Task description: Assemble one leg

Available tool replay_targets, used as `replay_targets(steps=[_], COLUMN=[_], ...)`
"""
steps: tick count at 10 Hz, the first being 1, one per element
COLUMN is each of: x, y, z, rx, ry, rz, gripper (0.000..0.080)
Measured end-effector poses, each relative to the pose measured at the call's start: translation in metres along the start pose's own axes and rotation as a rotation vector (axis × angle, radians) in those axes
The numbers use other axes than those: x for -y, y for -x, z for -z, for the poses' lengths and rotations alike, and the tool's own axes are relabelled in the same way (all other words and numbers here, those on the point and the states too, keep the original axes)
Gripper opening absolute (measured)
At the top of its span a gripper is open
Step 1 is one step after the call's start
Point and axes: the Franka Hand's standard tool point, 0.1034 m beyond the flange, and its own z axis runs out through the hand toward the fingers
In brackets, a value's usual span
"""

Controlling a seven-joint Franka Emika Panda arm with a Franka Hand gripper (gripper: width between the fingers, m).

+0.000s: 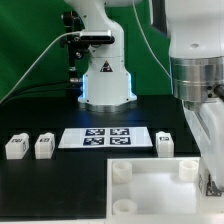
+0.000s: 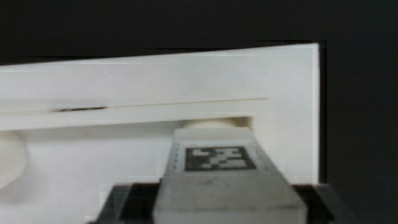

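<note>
My gripper (image 1: 208,172) comes down at the exterior view's right, over the right part of the large white tray (image 1: 150,195). In the wrist view the gripper (image 2: 221,203) is shut on a leg (image 2: 219,165), a white block with a black-and-white tag, held between the two dark fingers (image 2: 128,203). The leg's far end points at a round socket (image 2: 214,124) in the tray (image 2: 107,95). Whether the leg touches the socket I cannot tell. In the exterior view the held leg (image 1: 208,182) is mostly hidden by the gripper.
Two loose legs (image 1: 15,146) (image 1: 43,146) stand at the exterior view's left and one (image 1: 165,143) right of the marker board (image 1: 105,138). The tray has round corner sockets (image 1: 121,171) (image 1: 187,168). The robot base (image 1: 105,80) stands at the back.
</note>
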Motion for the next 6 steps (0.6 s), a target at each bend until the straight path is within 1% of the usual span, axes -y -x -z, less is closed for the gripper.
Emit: replay_targets(steps=[1,2,3,4,6], x=[0.0,-0.003,-0.009,-0.01,-0.01], y=[0.001,0.007,0.011,0.014,0.013], z=[-0.001,-0.005,-0.004,0.0,-0.001], rx=[-0.006,-0.009,-0.011,-0.011,-0.015], ry=[-0.01,-0.032,-0.032,-0.036,-0.033], rz=[0.103,0.22,0.315,0.466,0.647], gripper=[0.0368,0.055,0.055,0.0628,0.0643])
